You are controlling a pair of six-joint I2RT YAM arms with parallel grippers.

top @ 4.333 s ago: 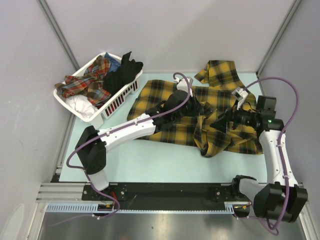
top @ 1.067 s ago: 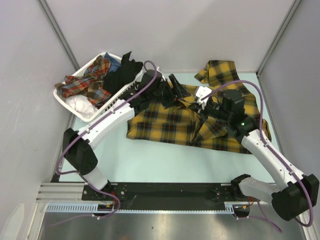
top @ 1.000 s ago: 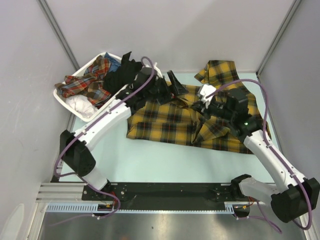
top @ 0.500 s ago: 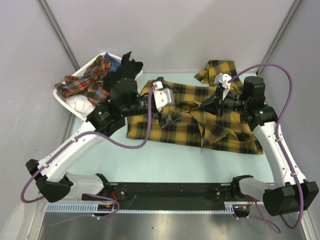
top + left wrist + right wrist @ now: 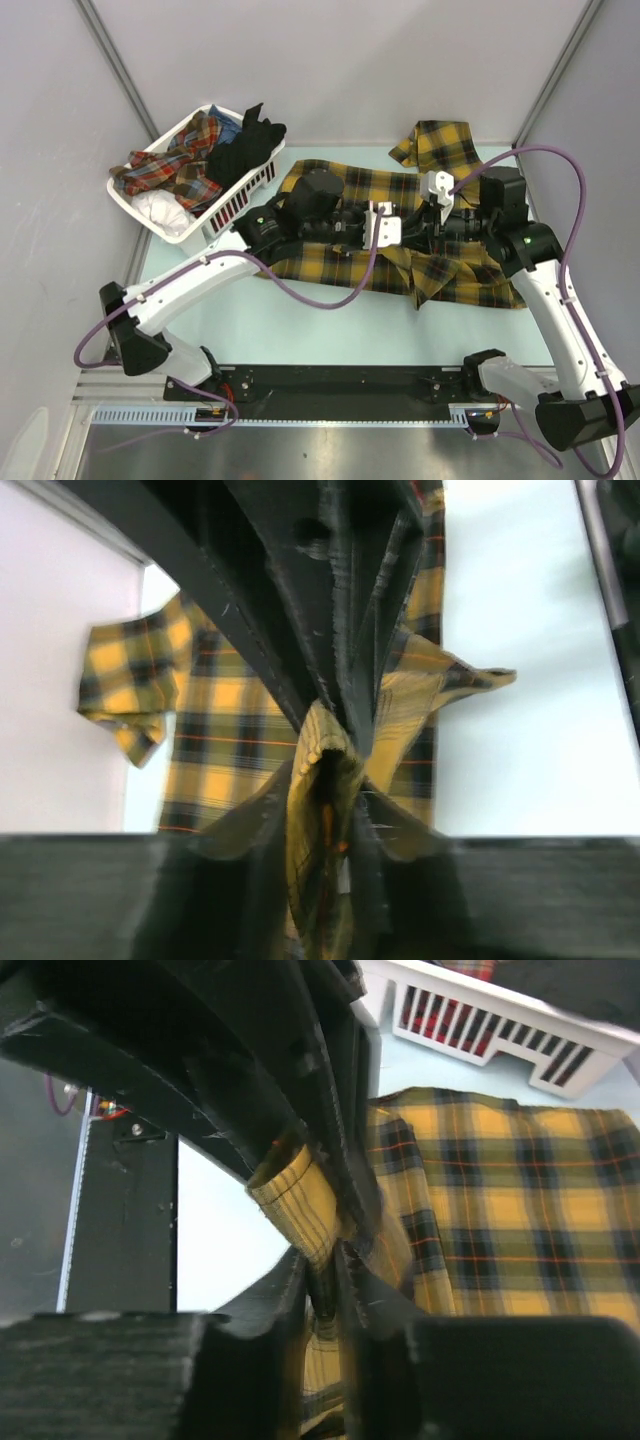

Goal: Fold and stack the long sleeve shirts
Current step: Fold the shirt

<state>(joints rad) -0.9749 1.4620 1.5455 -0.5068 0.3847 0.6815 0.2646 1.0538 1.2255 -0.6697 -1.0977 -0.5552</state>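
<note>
The long sleeve shirt [image 5: 462,276], mustard-yellow and black plaid, lies spread across the middle of the table with one sleeve [image 5: 440,140] reaching toward the back. Both grippers meet tip to tip over its centre. My left gripper [image 5: 397,232] comes in from the left, and in its wrist view it [image 5: 325,792] is shut on a raised fold of the shirt [image 5: 215,730]. My right gripper [image 5: 416,238] comes in from the right. In the right wrist view it [image 5: 322,1282] pinches the same ridge of the shirt [image 5: 500,1190], with the other arm's fingers just above.
A white slatted basket [image 5: 226,214] at the back left holds a red plaid garment [image 5: 175,165], black cloth [image 5: 245,145] and white cloth [image 5: 160,210]. The basket [image 5: 480,1020] also shows in the right wrist view. Grey walls enclose the table on three sides.
My left gripper has risen and turned near the shirt's centre and closed on the raised fold beside the right gripper. The right gripper has shifted slightly left and closed on the cloth.
</note>
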